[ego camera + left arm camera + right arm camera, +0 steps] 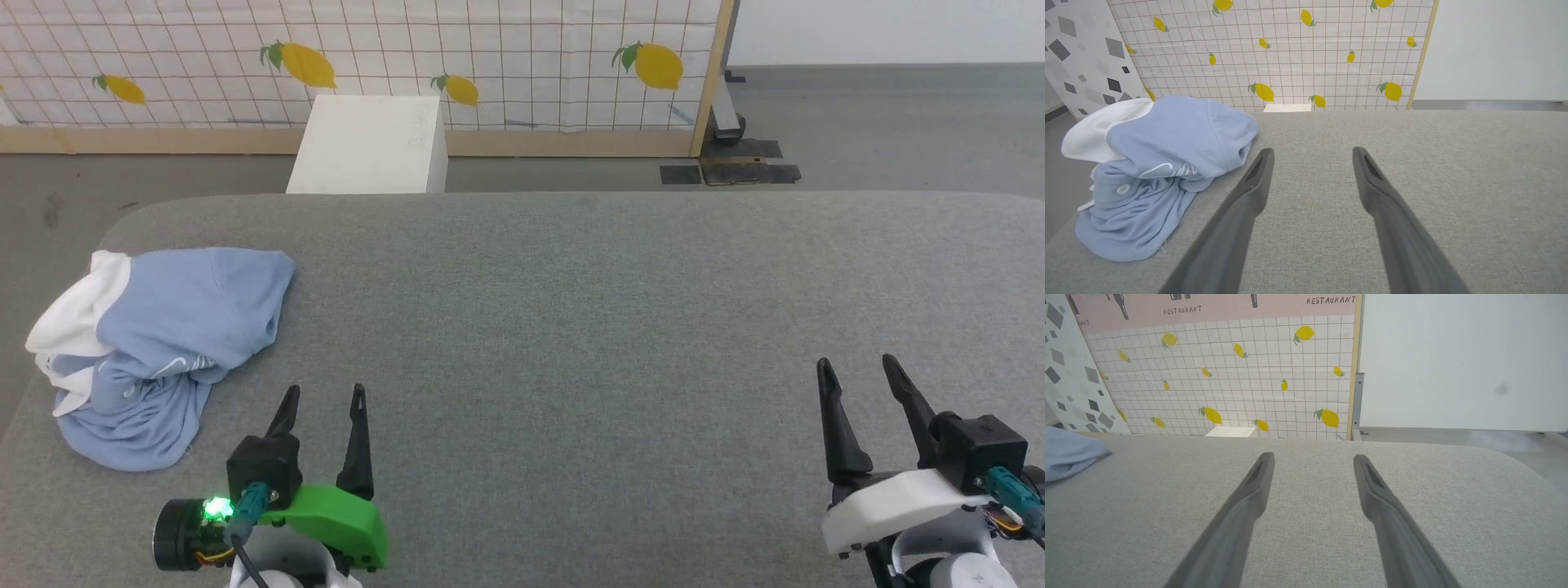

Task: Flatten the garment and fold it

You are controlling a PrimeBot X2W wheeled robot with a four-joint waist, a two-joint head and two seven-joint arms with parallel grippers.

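The left gripper [325,389] and right gripper [857,361] point up-frame, fingers spread and empty. The crumpled garment [180,327] lies just upper-left of the left gripper.

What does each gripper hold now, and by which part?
Nothing. The left gripper and the right gripper are both open and empty; the garment lies crumpled, untouched.

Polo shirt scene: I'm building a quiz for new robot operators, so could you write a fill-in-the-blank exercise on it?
1. The left claw and right claw are both ____, holding nothing.
2. The crumpled polo shirt lies on the grey fabric surface, nearer the ____ claw.
3. The tiled backdrop behind is printed with yellow ____.

Missing words: open; left; lemons.
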